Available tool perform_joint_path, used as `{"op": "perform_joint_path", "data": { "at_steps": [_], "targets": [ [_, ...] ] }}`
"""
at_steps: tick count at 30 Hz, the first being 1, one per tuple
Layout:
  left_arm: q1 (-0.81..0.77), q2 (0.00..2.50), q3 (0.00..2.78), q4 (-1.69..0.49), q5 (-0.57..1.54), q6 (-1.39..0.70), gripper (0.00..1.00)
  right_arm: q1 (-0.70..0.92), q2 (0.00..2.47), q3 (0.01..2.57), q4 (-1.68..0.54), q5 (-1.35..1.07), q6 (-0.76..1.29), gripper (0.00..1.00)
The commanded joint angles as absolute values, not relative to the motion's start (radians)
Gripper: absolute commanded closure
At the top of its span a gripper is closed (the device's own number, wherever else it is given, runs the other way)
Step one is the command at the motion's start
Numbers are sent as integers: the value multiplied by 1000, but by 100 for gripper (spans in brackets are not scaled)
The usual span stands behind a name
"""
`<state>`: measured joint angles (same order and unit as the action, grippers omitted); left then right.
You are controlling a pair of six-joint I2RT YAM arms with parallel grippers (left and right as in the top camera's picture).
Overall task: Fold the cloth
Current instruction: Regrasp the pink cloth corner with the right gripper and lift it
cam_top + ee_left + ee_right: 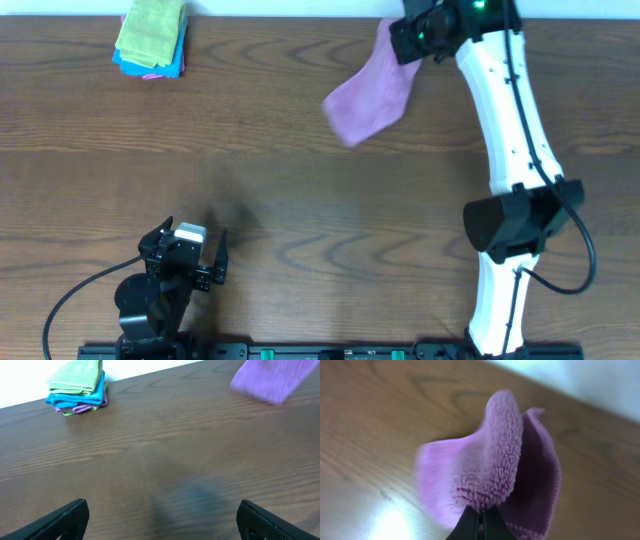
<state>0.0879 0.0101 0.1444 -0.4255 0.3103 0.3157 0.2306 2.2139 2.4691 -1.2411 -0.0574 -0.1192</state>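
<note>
Where the cloth (368, 95) hangs, brown wood-grain table (300, 190) spreads.

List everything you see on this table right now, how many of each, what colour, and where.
lilac cloth: one, light purple, far right, hanging by one edge
pile of folded cloths: one, yellow-green over blue over purple, far left corner
table: one, dark brown wood, under everything
left end effector: one, black, open and holding nothing, near edge at left
right end effector: one, black, shut on the lilac cloth, far right
</note>
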Motion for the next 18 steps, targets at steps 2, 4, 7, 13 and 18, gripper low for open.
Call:
{"op": "perform_joint_path", "data": {
  "at_steps": [2, 4, 7, 13, 18],
  "targets": [
    [85, 4, 125, -432, 311, 329, 5, 327, 2216, 2492, -1407, -194, -68, 99],
    [85, 4, 125, -432, 311, 329, 5, 421, 2217, 2452, -1517, -390, -136, 90],
    [85, 4, 125, -432, 311, 329, 5, 539, 2217, 2408, -1578, -335, -308, 55],
    [85, 4, 125, -432, 311, 329, 5, 570, 2224, 2334, -1453, -113, -246, 32],
    [85, 4, 125, -432, 311, 329, 5, 442, 2228, 2107, -1325, -23, -97, 39]
  ]
}}
